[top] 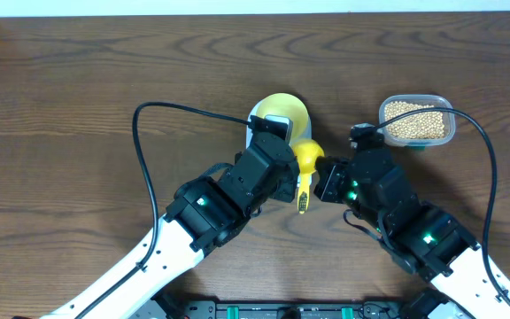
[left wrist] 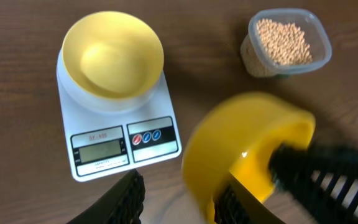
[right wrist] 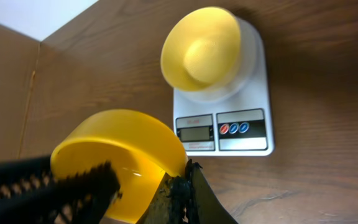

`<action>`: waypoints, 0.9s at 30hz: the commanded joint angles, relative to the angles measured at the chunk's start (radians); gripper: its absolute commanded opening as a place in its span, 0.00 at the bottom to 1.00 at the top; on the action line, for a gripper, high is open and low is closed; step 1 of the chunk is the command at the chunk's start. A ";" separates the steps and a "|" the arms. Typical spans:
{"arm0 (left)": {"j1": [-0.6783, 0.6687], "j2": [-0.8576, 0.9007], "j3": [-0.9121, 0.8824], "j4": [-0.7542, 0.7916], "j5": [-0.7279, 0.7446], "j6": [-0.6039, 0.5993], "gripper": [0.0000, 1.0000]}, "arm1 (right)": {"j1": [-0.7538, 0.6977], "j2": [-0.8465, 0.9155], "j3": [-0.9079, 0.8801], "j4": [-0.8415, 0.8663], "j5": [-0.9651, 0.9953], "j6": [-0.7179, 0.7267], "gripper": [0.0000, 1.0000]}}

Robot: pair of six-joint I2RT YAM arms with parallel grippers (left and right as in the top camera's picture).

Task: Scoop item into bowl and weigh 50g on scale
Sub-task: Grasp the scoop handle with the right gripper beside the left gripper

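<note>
Left wrist view: left claw (left wrist: 182,190) stands part open, with a yellow scoop (left wrist: 229,143) against one of its fingers (left wrist: 232,204). Right claw (right wrist: 179,186) is clenched on the scoop's rim. A pale yellow bowl (left wrist: 86,37) sits on the white scale (left wrist: 160,112). Small red lettering above its display (left wrist: 99,151) is too blurred to read. Beans (left wrist: 283,40) lie in a clear container (left wrist: 252,62), well apart from the scale.

One table (top: 60,89) carries one white scale (left wrist: 73,115) with one display (left wrist: 101,150) and three small round buttons (left wrist: 146,137), one pale yellow bowl (left wrist: 142,50), one bright yellow scoop (left wrist: 229,149), and one clear container (left wrist: 319,56) of beans (left wrist: 283,42), too many to count. Above it are one left end effector (left wrist: 179,202) and one right end effector (right wrist: 132,193), two in all.
</note>
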 commanded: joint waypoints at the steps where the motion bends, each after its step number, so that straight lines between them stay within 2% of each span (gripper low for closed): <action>1: -0.002 -0.003 0.015 0.008 -0.026 -0.014 0.38 | 0.034 -0.002 0.026 0.002 0.034 0.006 0.02; 4: -0.002 -0.003 0.015 0.008 -0.026 -0.014 0.35 | 0.039 -0.002 0.026 0.003 0.039 0.005 0.01; 8: -0.002 -0.003 0.015 0.008 -0.026 -0.014 0.27 | 0.039 -0.002 0.026 0.003 0.039 0.005 0.02; 11: -0.002 -0.003 0.015 0.008 -0.026 -0.014 0.25 | 0.039 -0.002 0.026 0.003 0.039 0.005 0.02; 17: -0.002 -0.003 0.015 0.008 -0.026 -0.014 0.10 | 0.041 -0.002 0.026 0.006 0.029 0.005 0.01; 20: -0.002 -0.003 0.015 0.008 -0.026 -0.014 0.08 | 0.043 -0.002 0.026 0.018 0.002 0.004 0.04; 24: -0.002 -0.003 0.015 0.009 -0.026 -0.018 0.08 | 0.043 -0.003 0.026 0.026 -0.015 0.004 0.15; 26: -0.002 -0.003 0.015 0.014 -0.025 -0.026 0.07 | 0.043 -0.004 0.026 0.026 -0.016 0.004 0.33; 27: -0.002 -0.003 0.015 0.021 -0.025 -0.037 0.08 | 0.043 -0.007 0.026 0.026 -0.023 0.004 0.50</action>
